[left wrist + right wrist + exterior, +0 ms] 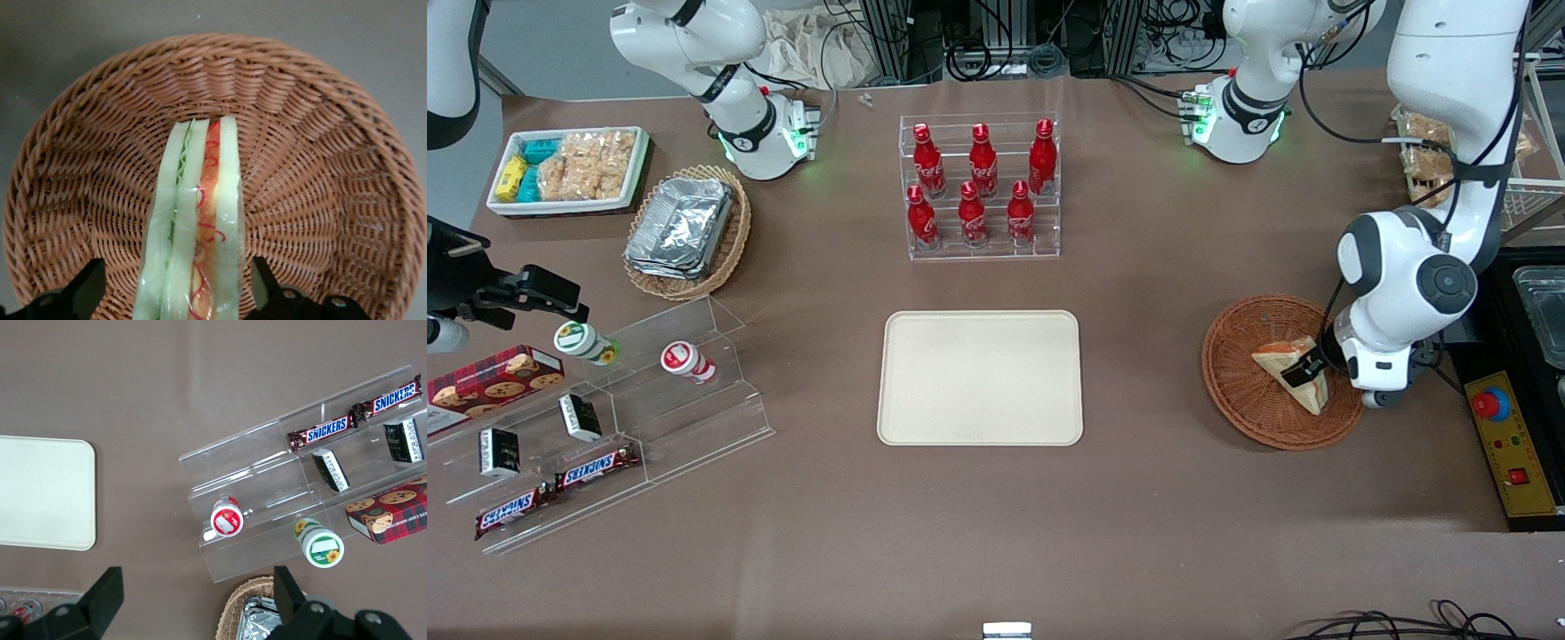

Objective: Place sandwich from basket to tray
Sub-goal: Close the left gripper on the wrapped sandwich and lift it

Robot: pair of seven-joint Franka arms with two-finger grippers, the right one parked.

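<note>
Brown covering runs over the whole counter (1138, 498) you are working at, with cables and frame rails at its edge farthest from the front camera. Toward your working arm's end sits the basket (1240, 391), and the sandwich (1282, 360) lies inside it, still wrapped in clear film, its layered edge of pale bread, green and red showing up at the wrist camera. Your pincer (1305, 364) is down in the basket, straddling the sandwich: one black finger (83, 287) sits on each side of the wedge, wide open and clear of it, so they are not pressing it. The tray (980, 378) lies flat mid-counter, well apart from the basket. A clear rack of red bottles (980, 187) stands farther from the front camera than the tray.
</note>
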